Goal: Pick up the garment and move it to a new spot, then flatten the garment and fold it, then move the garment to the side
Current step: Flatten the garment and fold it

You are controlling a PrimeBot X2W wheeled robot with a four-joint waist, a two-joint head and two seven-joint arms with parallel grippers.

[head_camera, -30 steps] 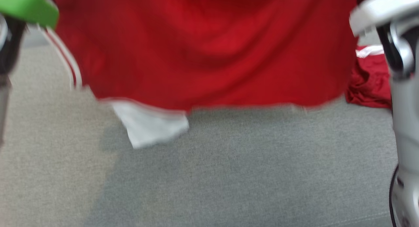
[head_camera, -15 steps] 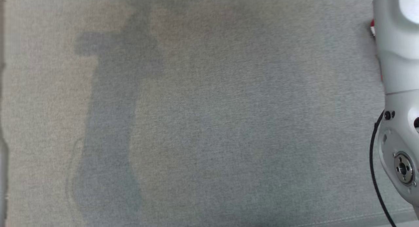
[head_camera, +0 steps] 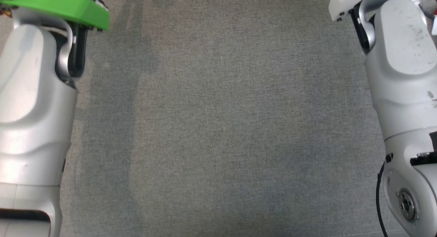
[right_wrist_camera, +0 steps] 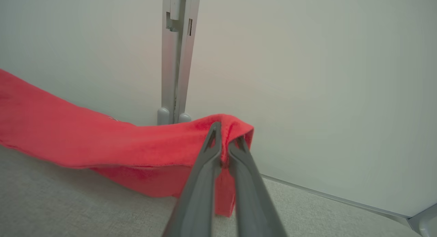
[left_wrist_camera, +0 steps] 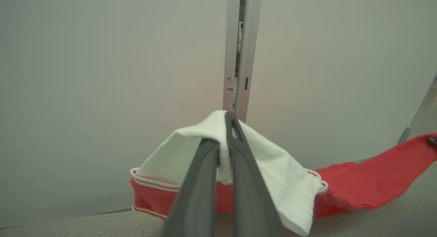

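Note:
The garment is red with a white sleeve and red-white striped trim. It hangs stretched between my two grippers, just above the grey surface. My left gripper is shut on the white sleeve, which drapes over both fingers. From there the red cloth runs right to a dark fingertip of my other gripper. In the right wrist view the garment sags away to the left. My right gripper is shut on a bunched red edge. The lettering is hidden.
A grey fabric surface lies below, with my pale forearms at its left and right. Pale wall panels joined by a metal post stand close behind the garment; that post is also in the right wrist view.
The head view has shifted. A second ago the red garment hung across its top; now both forearms frame the grey surface there.

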